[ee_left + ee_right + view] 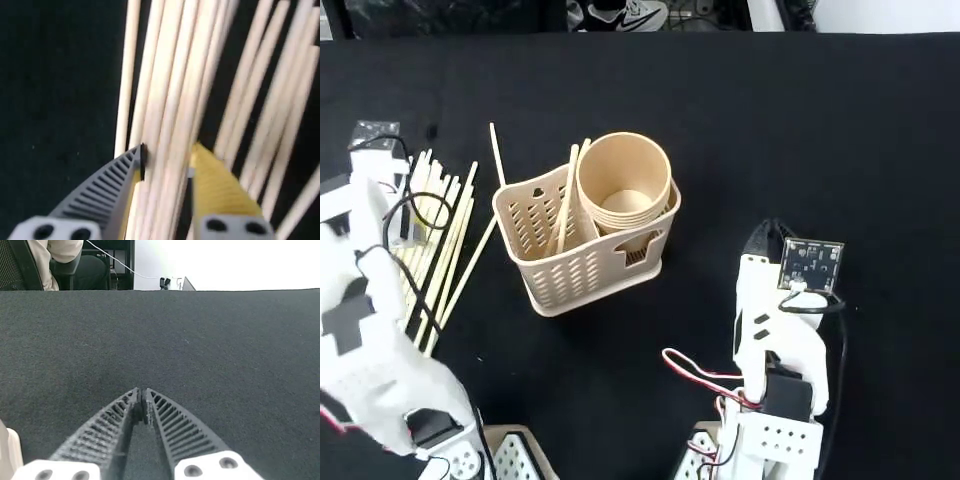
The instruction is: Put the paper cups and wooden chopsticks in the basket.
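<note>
One basket point(570, 275) holds one cup stack point(625, 180); left hand point(167, 155) spread astride chopsticks point(175, 75), right hand point(142, 392) pressed together

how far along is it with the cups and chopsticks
Done: the paper cups sit stacked in the basket, with a few chopsticks in its other compartment. In hand: the left arm's open jaws straddle sticks in the loose pile on the table. Left: most of that pile. The right jaws are shut over bare table.
</note>
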